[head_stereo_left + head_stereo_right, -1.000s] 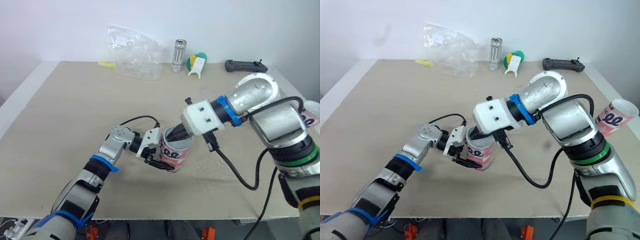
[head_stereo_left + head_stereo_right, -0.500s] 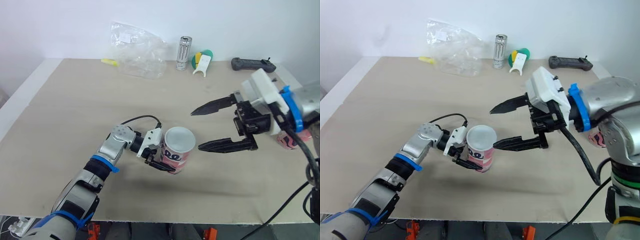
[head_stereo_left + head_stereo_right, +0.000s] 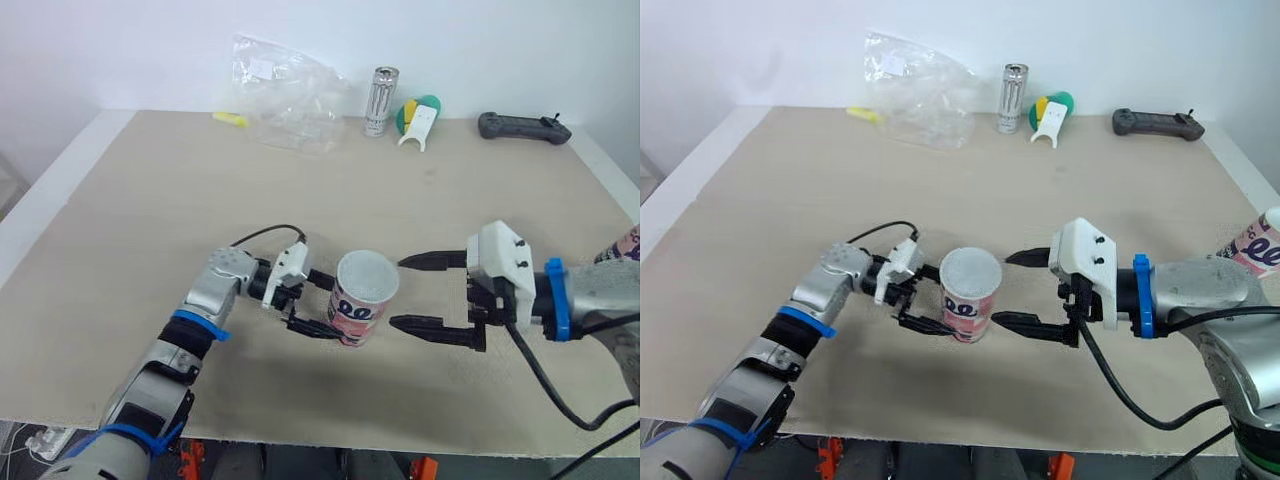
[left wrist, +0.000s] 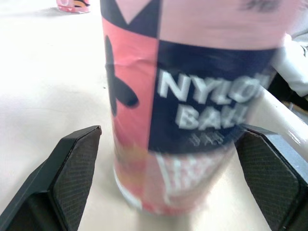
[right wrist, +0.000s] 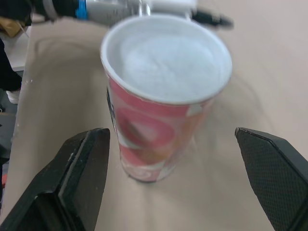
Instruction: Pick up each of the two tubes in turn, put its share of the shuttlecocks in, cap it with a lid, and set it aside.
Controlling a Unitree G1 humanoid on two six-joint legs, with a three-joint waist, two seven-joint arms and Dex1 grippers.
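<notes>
Standing on the worktop (image 3: 150,200), a capped pink tube (image 3: 365,300) sits between both tools. The left tool (image 3: 332,309) is spread either side of it; the right tool (image 3: 396,293) gapes just beside.

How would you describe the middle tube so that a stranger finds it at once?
On the beige table, look in the near half, between the open left hand and the open right hand. There stands a pink tube, upright, with a white lid on top; the other tube is far off at the right edge.
</notes>
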